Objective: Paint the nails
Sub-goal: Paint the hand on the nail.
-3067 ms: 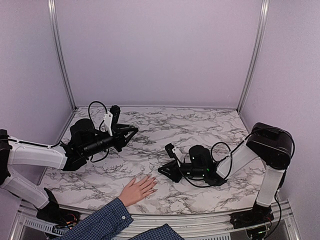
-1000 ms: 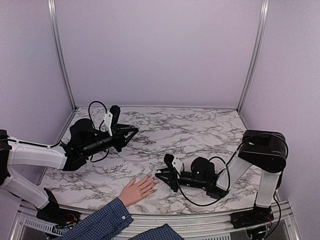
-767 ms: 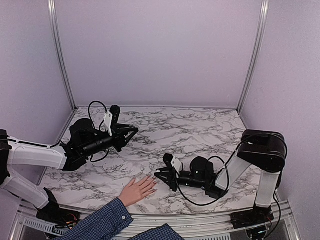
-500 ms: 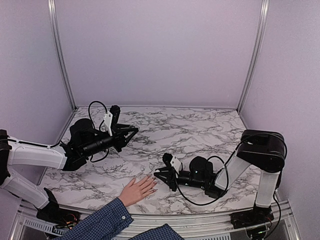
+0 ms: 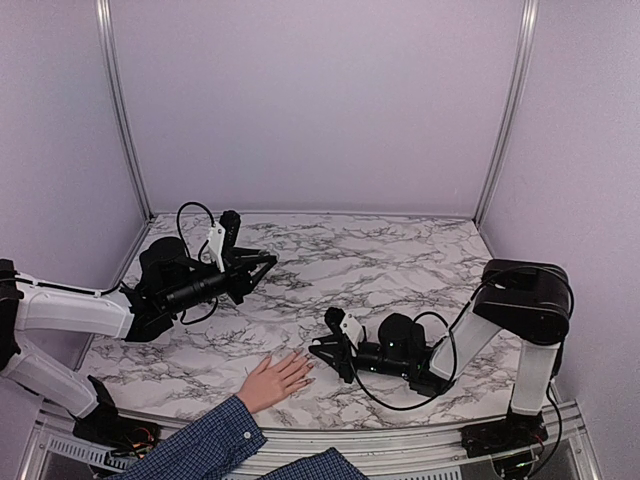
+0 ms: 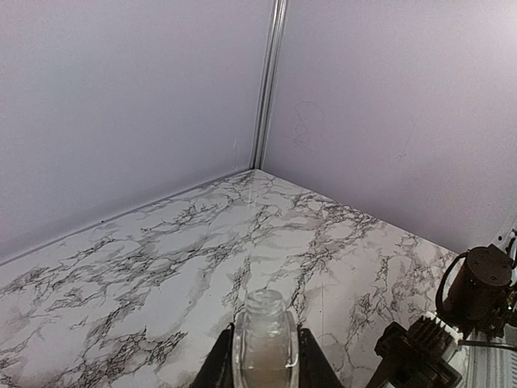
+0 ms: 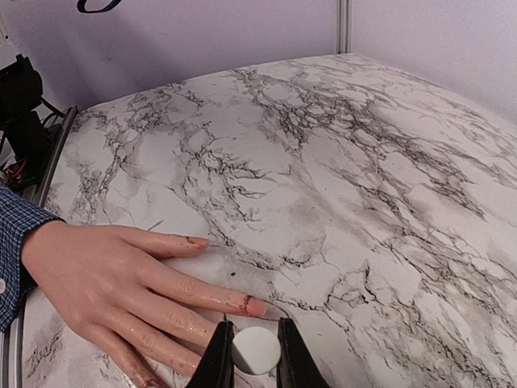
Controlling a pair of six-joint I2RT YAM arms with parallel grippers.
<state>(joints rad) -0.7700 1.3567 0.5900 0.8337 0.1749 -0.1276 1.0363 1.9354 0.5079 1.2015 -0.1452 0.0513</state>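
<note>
Closest to the table's front edge, a blue plaid sleeve (image 5: 200, 447) leads to the human hand (image 5: 272, 381), which lies flat and palm down on the marble table (image 5: 400, 262). Its fingers are spread and point rightward and a little away. Just past the fingertips sits the right gripper (image 5: 322, 351), low over the marble and aimed back at them, with the fingers slantwise across its line of reach. This is by far the nearer arm. Its wrist camera shows what the overhead view cannot: the jaws are pinched on a white round cap (image 7: 256, 352), and the nails (image 7: 257, 307) are there to be made out. The index finger's nail carries a reddish tint and lies just ahead of the cap, almost on the gripper's centre line. That finger's long axis slants in from the left, across the line of reach and not along it, so I judge the coming stroke needs only a short advance. No bristles show under the cap, so I cannot tell whether anything touches the nail. The thumb nail, farther left, bears a dark red streak. Farther back and to the left, well apart from the hand, the left gripper (image 5: 262, 262) hangs above the marble. Only its own camera shows it clamped on a clear glass bottle (image 6: 264, 311), neck up and uncapped.
</note>
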